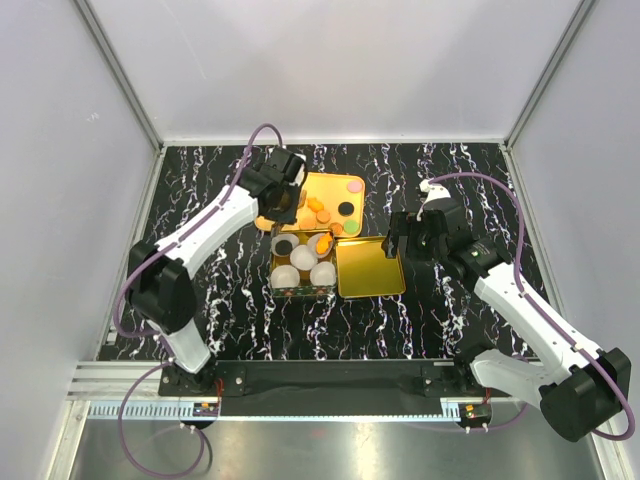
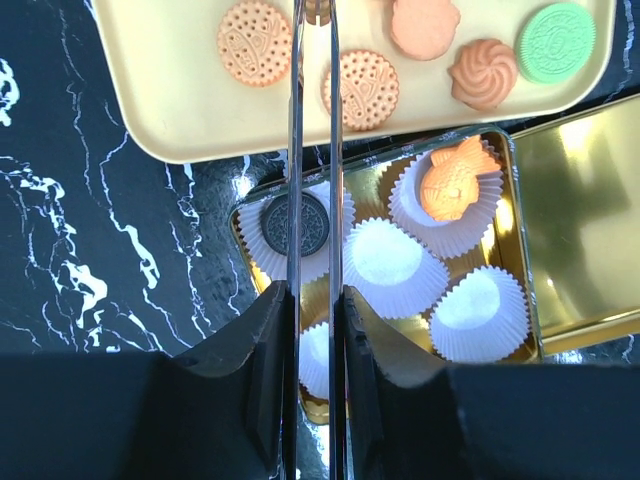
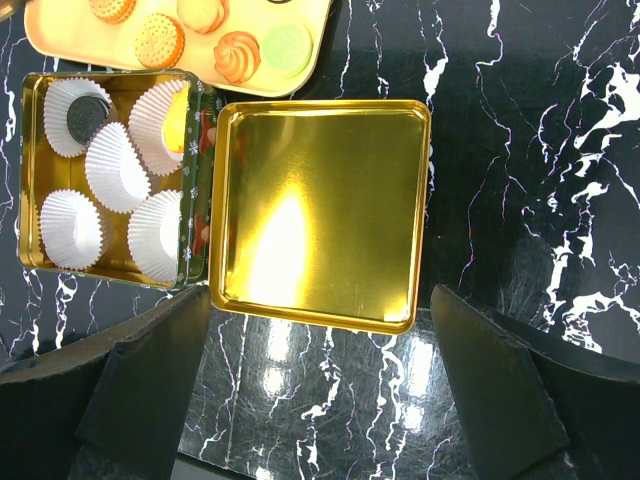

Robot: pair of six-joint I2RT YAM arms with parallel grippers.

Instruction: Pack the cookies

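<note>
My left gripper [image 2: 316, 300] is shut on thin metal tongs [image 2: 296, 150] that reach over the tin to the yellow tray [image 2: 170, 120]. The tong tips sit at a small brown-orange piece [image 2: 318, 10] at the frame's top edge. Cookies lie on the tray: orange rounds [image 2: 255, 42] [image 2: 360, 90], an orange swirl [image 2: 483, 73] and a green one [image 2: 555, 42]. The gold tin [image 2: 236, 225] holds paper cups. One has a black cookie [image 2: 295, 223], one an orange fish-shaped cookie [image 2: 458, 180], and the others [image 2: 390, 255] are empty. My right gripper [image 3: 322, 300] is open and empty above the lid [image 3: 320, 210].
The tin's gold lid [image 1: 368, 267] lies flat right of the tin [image 1: 275, 275]. The tray [image 1: 352, 222] sits just behind both, with a pink cookie [image 1: 354, 186] and a black one [image 1: 345, 208] on it. White walls enclose the black marbled table [image 1: 450, 320].
</note>
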